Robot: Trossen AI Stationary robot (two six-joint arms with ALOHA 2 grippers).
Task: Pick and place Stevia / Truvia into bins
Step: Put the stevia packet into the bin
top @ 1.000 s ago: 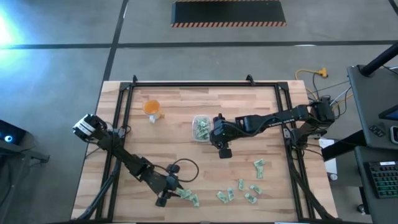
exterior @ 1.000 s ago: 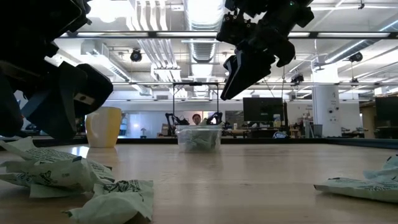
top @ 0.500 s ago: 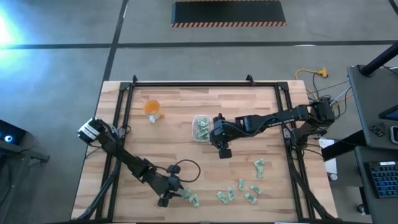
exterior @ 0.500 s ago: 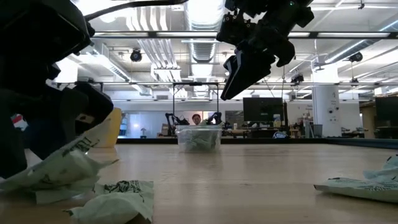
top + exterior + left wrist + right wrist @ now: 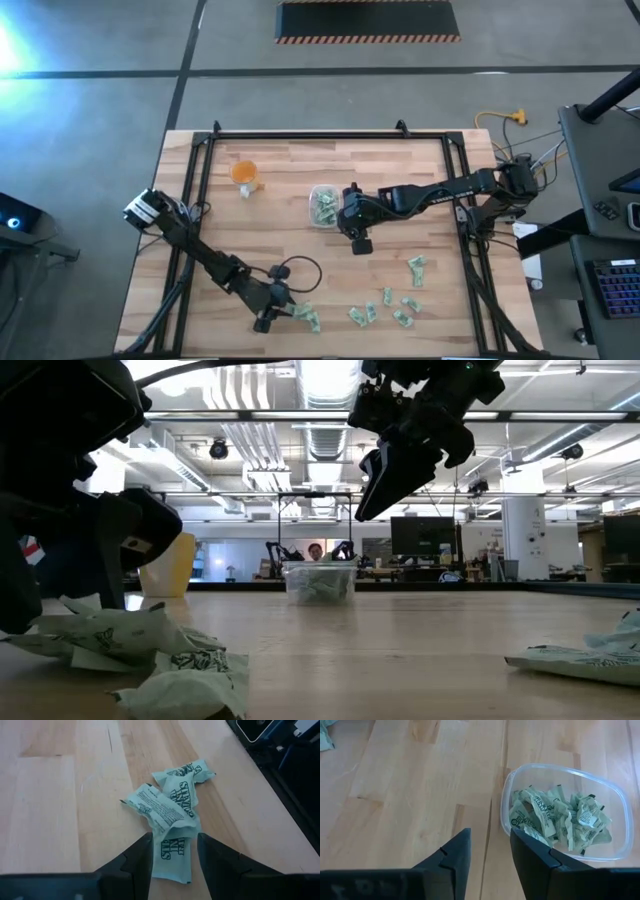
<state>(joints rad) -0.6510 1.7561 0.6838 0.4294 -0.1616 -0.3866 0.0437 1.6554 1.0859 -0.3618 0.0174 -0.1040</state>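
Near the table's front left lie three pale green Stevia sachets (image 5: pixel 170 810) in a small overlapping pile (image 5: pixel 305 317). My left gripper (image 5: pixel 173 862) is down at this pile, open, its two fingers on either side of the nearest sachet (image 5: pixel 175 852). The clear bin (image 5: pixel 323 207) stands mid-table, holding many sachets (image 5: pixel 555 817). My right gripper (image 5: pixel 360 240) hangs open above the table beside the bin, with nothing between its fingers (image 5: pixel 487 852). My left gripper comes slanting down from the table's left at the nearest sachet (image 5: pixel 172 870), which lies flat on the wood between the two fingers. The sachet's long edges run close along both fingers (image 5: pixel 142 862); I cannot tell whether they touch it.
An orange cup (image 5: pixel 245 172) stands at the far left. More loose sachets lie near the front right (image 5: pixel 385 300) and a little farther back (image 5: pixel 416 268). A black frame (image 5: pixel 330 135) rims the table. Bare wood lies between the bin and the front piles.
My left gripper has sunk a little onto the sachet pile at the front left. In the low view one sachet tipped up against the fingers and has settled lower again. My right gripper has kept still.
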